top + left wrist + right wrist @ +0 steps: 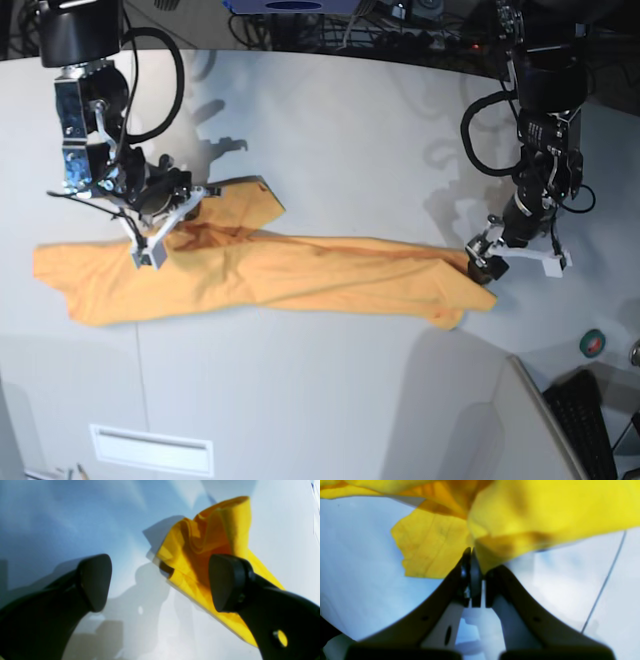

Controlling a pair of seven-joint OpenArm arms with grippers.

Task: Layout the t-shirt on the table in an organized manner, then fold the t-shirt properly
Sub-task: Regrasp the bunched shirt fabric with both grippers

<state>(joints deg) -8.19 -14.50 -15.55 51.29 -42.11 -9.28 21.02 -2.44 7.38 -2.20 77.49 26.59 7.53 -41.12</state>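
While the t-shirt (pixel 270 272) lies in a long rumpled band across the counter (pixel 330 400), you are, by my judgement, early in the layout: nothing flattened, no fold begun. Right hand (pixel 471 555): pressed together, pinching a raised bunch of cloth. Left hand (pixel 160 582): spread wide at the shirt's end, gripping nothing. Containers: none in view.

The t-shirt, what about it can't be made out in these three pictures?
- Lettering: none visible on the t-shirt in the base view; too small or face down.
- Neck and far sleeve: bunched folds hide them in the base view.
- Cloth between the jaws: the right gripper is shut at the fabric's edge, but blur hides the pinch in the right wrist view.
- Shirt end: a finger of the open left gripper covers it in the left wrist view.
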